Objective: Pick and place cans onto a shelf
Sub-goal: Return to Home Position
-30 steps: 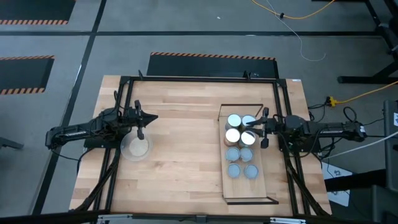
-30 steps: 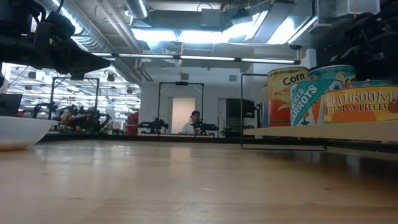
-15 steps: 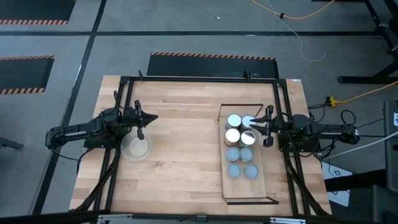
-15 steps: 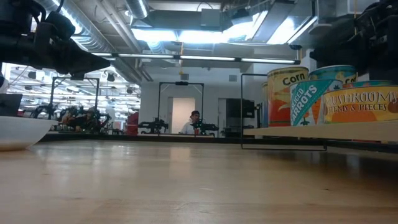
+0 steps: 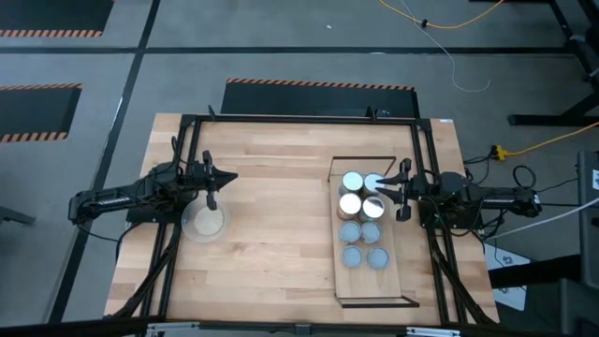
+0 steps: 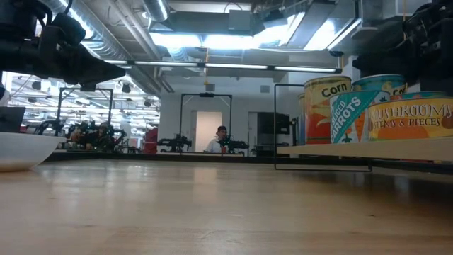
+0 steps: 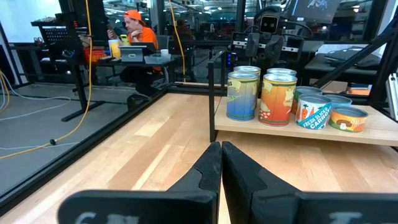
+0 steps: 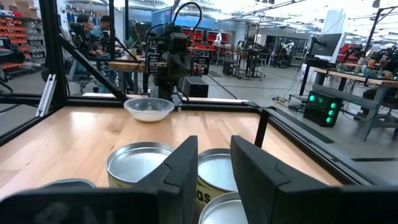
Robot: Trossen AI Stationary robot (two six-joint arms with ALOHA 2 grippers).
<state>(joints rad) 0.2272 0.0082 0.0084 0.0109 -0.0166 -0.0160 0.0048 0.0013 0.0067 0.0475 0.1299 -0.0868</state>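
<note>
8 cans (image 5: pixel 350 203), silver or blue-grey tops, on shelf (image 5: pixel 370 285); left pincer (image 7: pixel 221 150) closed, right pincer (image 8: pixel 214 148) narrowly parted.

The left gripper (image 7: pixel 221 165) has its fingers pressed together, while the right gripper (image 8: pixel 214 167) shows a narrow gap.
</note>
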